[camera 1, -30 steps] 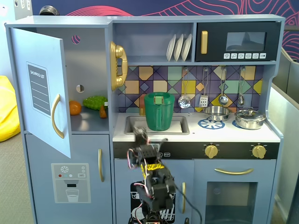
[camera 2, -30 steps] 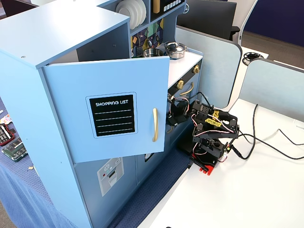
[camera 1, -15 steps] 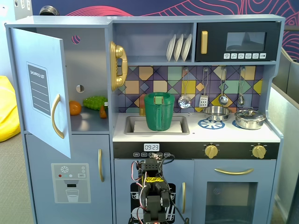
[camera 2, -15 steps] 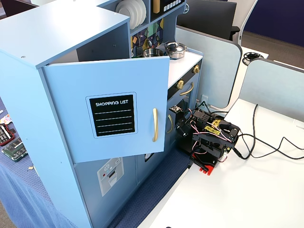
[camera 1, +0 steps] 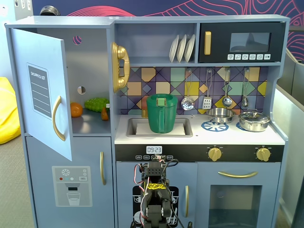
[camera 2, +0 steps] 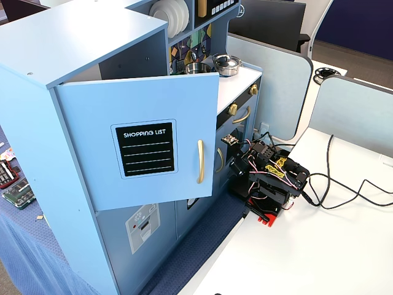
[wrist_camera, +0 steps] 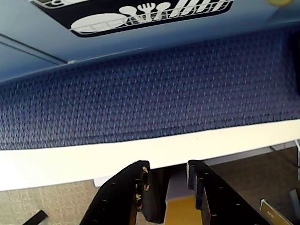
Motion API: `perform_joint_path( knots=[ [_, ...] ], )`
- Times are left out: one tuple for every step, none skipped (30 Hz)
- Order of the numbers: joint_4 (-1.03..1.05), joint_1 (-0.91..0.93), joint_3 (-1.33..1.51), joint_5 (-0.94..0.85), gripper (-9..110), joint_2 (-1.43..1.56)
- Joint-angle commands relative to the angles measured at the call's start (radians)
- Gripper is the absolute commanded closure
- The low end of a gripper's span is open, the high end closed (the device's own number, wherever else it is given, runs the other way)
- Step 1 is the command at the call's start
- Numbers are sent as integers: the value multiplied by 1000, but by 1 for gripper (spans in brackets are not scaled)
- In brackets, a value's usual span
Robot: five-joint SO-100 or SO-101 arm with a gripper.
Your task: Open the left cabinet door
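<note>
The left cabinet door (camera 1: 40,90), blue-grey with a black "SHOPPING LIST" panel and a curved gold handle (camera 1: 58,118), stands swung wide open in both fixed views (camera 2: 141,141). The black arm (camera 1: 154,190) is folded low in front of the kitchen's middle, well to the right of the door and not touching it; it also shows on the white table (camera 2: 267,178). In the wrist view my gripper (wrist_camera: 168,165) points down past the table edge, jaws a little apart with nothing between them.
The open cabinet holds an orange (camera 1: 76,109) and green toy food (camera 1: 96,103). Below is the water-dispenser door (camera 1: 71,179). The wrist view shows the dish-rack door (wrist_camera: 150,14), a blue woven mat (wrist_camera: 150,89) and the white table edge (wrist_camera: 93,154). Cables (camera 2: 331,190) trail right.
</note>
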Motion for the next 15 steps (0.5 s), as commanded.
perform_joint_path(
  knots=[
    [189,15,-8,-6,101,-5],
    [189,15,-8,-6,101,-5],
    [189,15,-8,-9,101,-5],
    [190,15,-8,-11,100,-5],
    [190,15,-8,-11,100,-5],
    [190,15,-8,-14,100,-5],
    [192,15,-8,-21,100,-5],
    [193,15,-8,-35,100,-5],
    [195,15,-8,-43,100,-5],
    [195,15,-8,-43,100,-5],
    [195,15,-8,-43,100,-5],
    [195,15,-8,-43,100,-5],
    [195,15,-8,-43,100,-5],
    [195,15,-8,-43,100,-5],
    [195,15,-8,-43,100,-5]
  ],
)
